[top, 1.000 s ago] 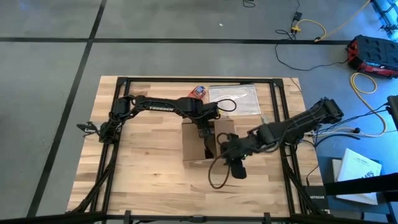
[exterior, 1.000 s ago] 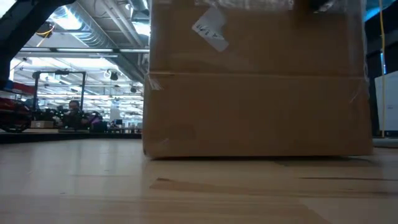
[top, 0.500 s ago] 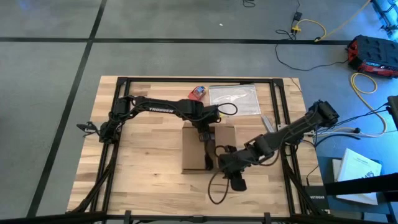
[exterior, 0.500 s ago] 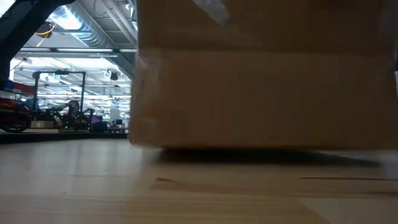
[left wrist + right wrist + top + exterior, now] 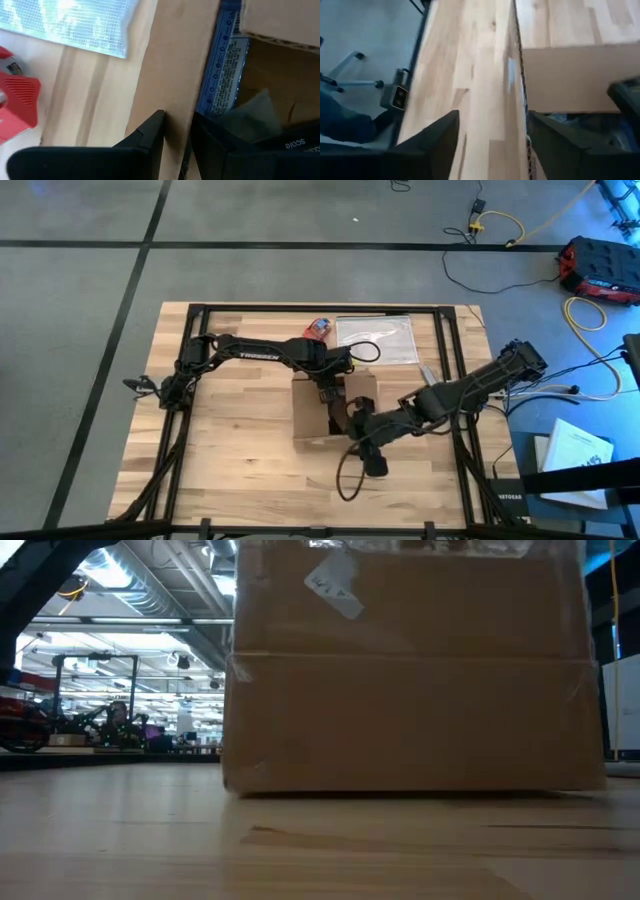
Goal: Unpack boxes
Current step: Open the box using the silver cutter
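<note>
Cardboard box (image 5: 312,412) sat mid-worktop (image 5: 235,470), flaps up, tape strip on its side. Left gripper (image 5: 176,140) hung over box's far part, fingers (image 5: 145,142) straddling one flap wall, narrow gap, one outside, one inside; actual pinch could not be told. Blue printed packet (image 5: 222,65) just inside box beyond inner finger. Right gripper (image 5: 352,423) reached in at box's open top from opposite side, fingers (image 5: 432,145) spread wide astride box edge. Clear plastic bag (image 5: 377,338) and small red object (image 5: 319,327) lay beyond left fingers, apart from box.
</note>
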Tool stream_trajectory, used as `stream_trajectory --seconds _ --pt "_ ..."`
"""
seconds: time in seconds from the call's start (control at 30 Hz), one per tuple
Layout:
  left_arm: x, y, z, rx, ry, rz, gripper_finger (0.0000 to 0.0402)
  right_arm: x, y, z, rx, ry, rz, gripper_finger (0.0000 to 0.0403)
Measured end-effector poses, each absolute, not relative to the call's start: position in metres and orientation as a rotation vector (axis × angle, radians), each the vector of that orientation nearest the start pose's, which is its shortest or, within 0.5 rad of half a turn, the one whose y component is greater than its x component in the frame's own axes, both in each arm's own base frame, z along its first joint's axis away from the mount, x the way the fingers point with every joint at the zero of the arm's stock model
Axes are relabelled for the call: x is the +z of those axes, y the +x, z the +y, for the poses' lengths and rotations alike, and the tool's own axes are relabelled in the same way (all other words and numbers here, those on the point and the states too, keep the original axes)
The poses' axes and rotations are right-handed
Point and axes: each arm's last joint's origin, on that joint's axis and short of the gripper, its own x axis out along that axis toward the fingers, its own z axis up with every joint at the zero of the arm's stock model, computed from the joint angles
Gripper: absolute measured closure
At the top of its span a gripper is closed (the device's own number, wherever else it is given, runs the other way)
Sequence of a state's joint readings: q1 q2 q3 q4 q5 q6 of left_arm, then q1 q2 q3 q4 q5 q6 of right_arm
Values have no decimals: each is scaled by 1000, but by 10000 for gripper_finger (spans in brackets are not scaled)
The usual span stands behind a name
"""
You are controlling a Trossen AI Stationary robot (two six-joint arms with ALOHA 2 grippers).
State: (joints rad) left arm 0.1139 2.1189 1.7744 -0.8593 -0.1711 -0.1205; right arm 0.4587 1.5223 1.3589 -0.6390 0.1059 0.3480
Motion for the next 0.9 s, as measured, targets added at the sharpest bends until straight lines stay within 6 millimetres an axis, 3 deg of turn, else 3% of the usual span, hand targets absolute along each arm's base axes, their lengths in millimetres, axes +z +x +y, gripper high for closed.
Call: stream_trajectory --seconds 0.13,0.33,0.53,0.73,0.9 --pt "213 440 54 315 -77 1190 325 331 298 135 73 1 713 144" --pt "213 440 54 314 -82 1189 325 332 303 112 -92 -75 714 141" --pt "213 440 54 325 -105 1185 325 312 297 96 -71 -71 924 141" --pt "213 440 54 337 -125 1183 325 293 295 99 53 -107 1001 141" --pt "212 438 53 353 -149 1197 325 291 296 105 152 -90 1001 141"
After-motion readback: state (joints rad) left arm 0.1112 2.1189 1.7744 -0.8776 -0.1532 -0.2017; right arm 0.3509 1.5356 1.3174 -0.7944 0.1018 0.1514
